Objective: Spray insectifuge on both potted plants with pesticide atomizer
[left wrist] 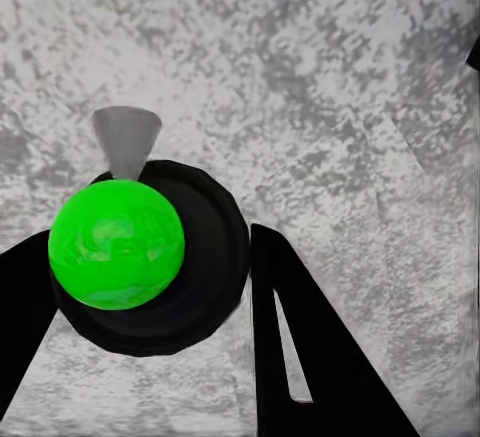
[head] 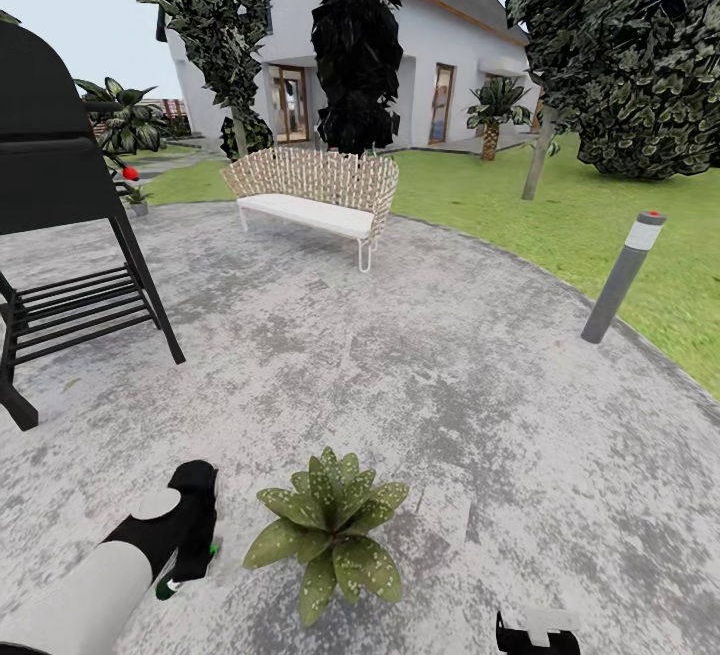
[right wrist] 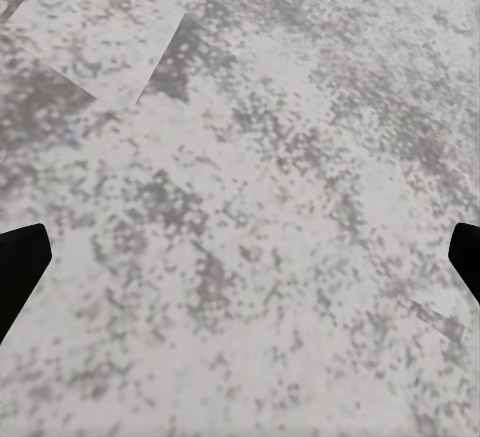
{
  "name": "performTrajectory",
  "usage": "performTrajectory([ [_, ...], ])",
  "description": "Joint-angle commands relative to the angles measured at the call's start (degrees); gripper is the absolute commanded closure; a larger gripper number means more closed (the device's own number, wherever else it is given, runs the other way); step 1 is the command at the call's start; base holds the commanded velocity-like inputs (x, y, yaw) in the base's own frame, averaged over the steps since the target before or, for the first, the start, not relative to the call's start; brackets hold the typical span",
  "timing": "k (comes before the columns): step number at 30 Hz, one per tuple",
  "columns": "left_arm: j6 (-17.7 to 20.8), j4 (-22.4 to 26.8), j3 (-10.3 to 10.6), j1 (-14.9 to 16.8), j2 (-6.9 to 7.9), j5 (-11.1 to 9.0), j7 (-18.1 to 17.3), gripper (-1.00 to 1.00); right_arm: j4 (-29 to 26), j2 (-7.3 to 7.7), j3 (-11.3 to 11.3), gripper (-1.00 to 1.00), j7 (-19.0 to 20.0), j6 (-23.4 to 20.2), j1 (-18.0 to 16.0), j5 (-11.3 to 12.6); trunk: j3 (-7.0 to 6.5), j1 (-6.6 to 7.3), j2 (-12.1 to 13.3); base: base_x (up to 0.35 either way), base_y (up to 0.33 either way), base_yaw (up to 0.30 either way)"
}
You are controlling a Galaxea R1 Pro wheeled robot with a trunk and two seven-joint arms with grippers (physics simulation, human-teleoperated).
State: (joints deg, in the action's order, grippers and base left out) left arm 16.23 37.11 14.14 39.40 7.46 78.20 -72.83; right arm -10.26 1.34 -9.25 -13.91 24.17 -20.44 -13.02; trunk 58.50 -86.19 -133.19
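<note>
So there's one low rosette plant of broad pointed green leaves with pale speckles [head: 330,527] sitting right on the round grey mottled stone patio [head: 430,375], no pot visible, leaves fanning out flat-ish in all directions. Green lawn [head: 600,225] wraps round the far edge of the patio. The slim dark green spray bottle [head: 185,575] is near the plant's left side, held between the fingers of the left tool [head: 190,565]. In the left wrist view you're looking straight down onto its bright green rounded end [left wrist: 116,244] with a grey cone-shaped nozzle [left wrist: 125,140] poking out beside it, over bare stone.
</note>
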Motion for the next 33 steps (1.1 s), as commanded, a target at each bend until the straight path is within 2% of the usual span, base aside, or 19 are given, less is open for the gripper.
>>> performTrajectory([
  [1,0.5,-0.2,0.3,0.0,0.46,-0.1,-0.3,1.00,0.1,-0.01,-0.4,-1.00,-0.2,0.2,0.0,-0.6,0.05,0.01,0.0,0.000,0.000,0.000],
  [4,0.5,-3.6,0.4,0.0,0.47,-0.1,0.9,1.00,0.1,-0.02,-0.4,-1.00,-0.2,0.2,0.0,-0.6,0.05,0.01,0.0,0.000,0.000,0.000],
  [7,0.9,-4.6,0.1,0.0,0.44,-0.7,3.2,1.00,0.1,-0.02,-0.4,-1.00,-0.2,0.2,0.0,-0.6,0.05,0.01,0.0,0.000,0.000,0.000],
  [8,1.1,-4.6,-0.5,0.0,0.47,-1.1,3.6,1.00,0.1,-0.02,-0.4,-1.00,-0.2,0.2,0.0,-0.6,0.05,0.01,0.0,0.000,0.000,0.000],
  [11,1.4,-4.1,-5.3,0.0,0.02,-1.0,4.1,1.00,0.1,-0.02,-0.4,-1.00,-0.2,0.2,0.0,-0.6,0.05,0.01,0.0,0.060,0.060,0.000],
  [12,1.4,-4.1,-5.7,0.0,-0.05,-0.8,4.1,1.00,0.1,-0.01,-0.4,-1.00,-0.2,0.2,0.0,-0.6,0.05,0.01,0.0,0.181,0.178,-0.008],
  [16,1.3,-4.2,-5.8,0.0,-0.23,-0.8,4.1,1.00,0.1,-0.01,-0.4,-1.00,-0.2,0.2,0.0,-0.6,0.05,0.01,0.0,0.047,0.045,-0.195],
  [21,1.4,-3.4,-6.0,0.0,-0.32,-1.1,4.2,1.00,0.1,-0.02,-0.4,-1.00,-0.2,0.2,0.0,-0.5,0.05,0.01,0.0,0.001,0.001,-0.024],
  [24,1.5,-3.4,-5.8,0.1,-0.27,-0.7,4.1,1.00,0.1,0.02,-0.4,-1.00,-0.2,0.2,0.0,-0.5,0.06,0.01,0.0,0.000,0.000,0.000],
  [25,1.8,-3.2,-5.7,0.2,-0.26,-0.2,4.0,1.00,0.1,0.04,-0.4,-1.00,-0.2,0.2,0.0,-0.5,0.09,0.01,0.0,0.000,0.000,0.000],
  [28,2.5,-2.3,-5.7,0.1,-0.27,3.0,3.7,1.00,0.0,0.05,-0.5,-1.00,-0.2,0.3,-0.1,-0.5,0.51,-0.21,-0.4,0.000,0.000,0.000],
  [33,2.5,-1.2,-5.8,0.1,-0.58,4.0,3.5,1.00,0.0,0.05,-0.5,-1.00,-0.2,0.3,0.0,-0.5,1.86,-1.31,-2.4,0.000,0.000,0.000],
])
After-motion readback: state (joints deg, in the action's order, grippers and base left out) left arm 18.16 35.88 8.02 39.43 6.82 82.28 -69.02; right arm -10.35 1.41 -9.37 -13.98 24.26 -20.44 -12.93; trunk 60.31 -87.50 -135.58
